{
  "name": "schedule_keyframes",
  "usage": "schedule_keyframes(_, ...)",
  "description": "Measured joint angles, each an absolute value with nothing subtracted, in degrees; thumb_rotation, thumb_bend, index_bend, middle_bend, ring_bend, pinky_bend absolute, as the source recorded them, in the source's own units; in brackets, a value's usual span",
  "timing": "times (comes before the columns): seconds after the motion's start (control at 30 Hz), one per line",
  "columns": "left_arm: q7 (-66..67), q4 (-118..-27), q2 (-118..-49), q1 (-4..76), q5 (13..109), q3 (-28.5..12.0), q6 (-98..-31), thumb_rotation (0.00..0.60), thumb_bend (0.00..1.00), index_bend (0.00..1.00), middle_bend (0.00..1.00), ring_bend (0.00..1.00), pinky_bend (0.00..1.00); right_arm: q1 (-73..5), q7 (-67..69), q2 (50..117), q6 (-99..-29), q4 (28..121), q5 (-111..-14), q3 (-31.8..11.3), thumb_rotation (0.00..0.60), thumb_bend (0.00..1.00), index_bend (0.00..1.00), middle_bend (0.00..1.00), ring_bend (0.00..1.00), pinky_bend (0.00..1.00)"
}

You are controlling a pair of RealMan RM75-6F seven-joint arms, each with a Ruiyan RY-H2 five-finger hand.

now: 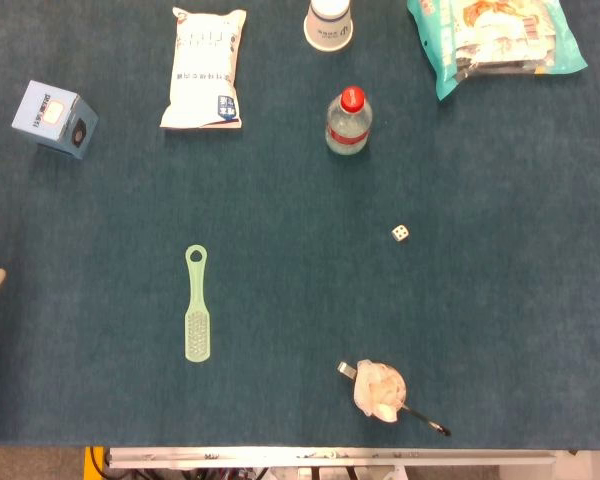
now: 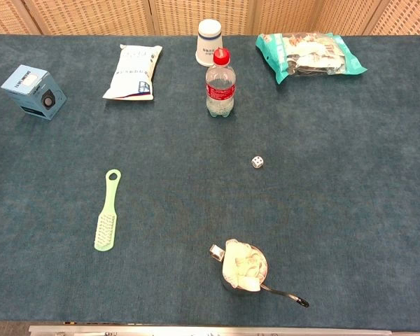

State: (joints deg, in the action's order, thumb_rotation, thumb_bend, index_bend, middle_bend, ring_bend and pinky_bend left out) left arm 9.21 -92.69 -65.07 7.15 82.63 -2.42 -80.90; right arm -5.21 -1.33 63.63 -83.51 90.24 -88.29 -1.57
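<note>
Fingertips of a hand show at the left edge of the head view; neither hand shows in the chest view. On the dark teal tabletop (image 1: 500,300) (image 2: 350,210) lie a light green brush (image 1: 196,305) (image 2: 107,210), a small white die (image 1: 400,233) (image 2: 257,162) and a clear water bottle with a red cap (image 1: 348,122) (image 2: 220,84) standing upright. Near the front edge sits a small metal strainer (image 1: 380,390) (image 2: 243,266) with a crumpled white wad in it, its thin dark handle pointing right.
Along the far side: a blue box (image 1: 53,119) (image 2: 33,92) at left, a white packet (image 1: 205,68) (image 2: 133,71), a white paper cup (image 1: 329,22) (image 2: 208,42) and a teal snack bag (image 1: 495,38) (image 2: 308,56) at right. The table's front edge runs along the bottom.
</note>
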Motion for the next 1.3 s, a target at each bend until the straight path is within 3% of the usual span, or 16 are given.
schedule_keyframes(0.5,9.4,-92.9,-64.9,6.8,81.7,-2.4,-81.2,0.600,0.00,0.44,0.37,0.30,0.56,-6.4,-2.1,64.3,-81.5,90.5,-88.8,-1.3,0.600,0.00,0.51,0.39,0.36,0.73)
schedule_keyframes(0.73,9.9,-94.0,-64.3,6.2,83.2,-2.1,-83.0,0.600,0.00,0.44,0.37,0.30,0.56,-9.6,-2.9,64.3,-78.3,90.7,-90.0,-2.0,0.600,0.01,0.51,0.43,0.42,0.73)
schedule_keyframes(0.87,10.4,-93.9,-63.9,5.8,83.5,-1.4,-83.0,0.600,0.00,0.44,0.37,0.30,0.56,-12.7,-4.7,62.9,-74.4,92.8,-90.4,-2.8,0.600,0.08,0.50,0.49,0.47,0.73)
schedule_keyframes(1.0,10.3,-93.5,-62.9,5.0,83.1,-0.4,-82.5,0.600,0.00,0.44,0.37,0.30,0.56,-16.3,-6.8,61.3,-68.9,95.4,-90.1,-3.6,0.600,0.16,0.42,0.55,0.53,0.73)
schedule_keyframes(1.17,9.9,-92.4,-62.3,4.3,83.1,0.2,-82.5,0.600,0.00,0.44,0.37,0.30,0.56,-22.3,-11.0,59.5,-59.7,98.9,-88.0,-5.0,0.600,0.36,0.39,0.69,0.67,0.81)
schedule_keyframes(1.3,8.9,-91.6,-62.0,4.3,83.2,0.4,-82.3,0.600,0.00,0.44,0.37,0.30,0.56,-27.3,-14.5,59.4,-53.2,100.4,-85.3,-6.2,0.600,0.51,0.38,0.75,0.73,0.85)
